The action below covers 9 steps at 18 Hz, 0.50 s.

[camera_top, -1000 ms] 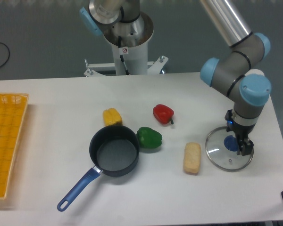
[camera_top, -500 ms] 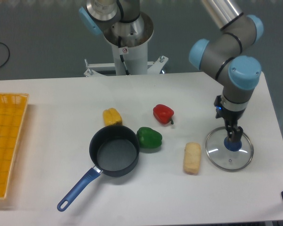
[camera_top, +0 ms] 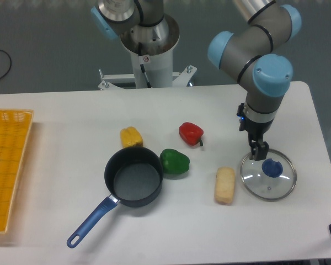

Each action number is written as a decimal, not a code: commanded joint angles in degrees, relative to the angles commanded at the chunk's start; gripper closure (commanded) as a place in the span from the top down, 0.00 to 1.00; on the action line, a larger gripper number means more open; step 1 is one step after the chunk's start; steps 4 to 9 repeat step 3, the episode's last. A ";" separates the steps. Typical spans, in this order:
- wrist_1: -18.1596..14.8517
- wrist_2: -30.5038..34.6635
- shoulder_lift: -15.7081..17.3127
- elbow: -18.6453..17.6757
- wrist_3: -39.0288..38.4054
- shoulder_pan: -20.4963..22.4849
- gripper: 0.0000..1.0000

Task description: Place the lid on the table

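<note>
The clear glass lid (camera_top: pixel 268 176) with a metal rim and blue knob (camera_top: pixel 272 167) lies flat on the white table (camera_top: pixel 71 116) at the right. My gripper (camera_top: pixel 258 151) hangs above the lid's left-back edge, apart from the knob and holding nothing. Its fingers point down, and I cannot tell how wide they stand.
A dark saucepan (camera_top: pixel 133 176) with a blue handle sits mid-table. Around it are a yellow pepper (camera_top: pixel 131 136), a green pepper (camera_top: pixel 174 161) and a red pepper (camera_top: pixel 191 133). A pale bread-like block (camera_top: pixel 224 185) lies left of the lid. A yellow gridded tray (camera_top: pixel 6 165) is at the far left.
My gripper rose away from the lid's knob and moved left and back. The lid stays flat on the table.
</note>
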 joint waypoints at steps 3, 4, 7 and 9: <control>0.00 0.09 0.00 -0.09 0.00 0.00 1.00; 0.00 0.09 0.00 -0.09 0.00 0.00 1.00; 0.00 0.09 0.00 -0.09 0.00 0.00 1.00; 0.00 0.09 0.00 -0.09 0.00 0.00 1.00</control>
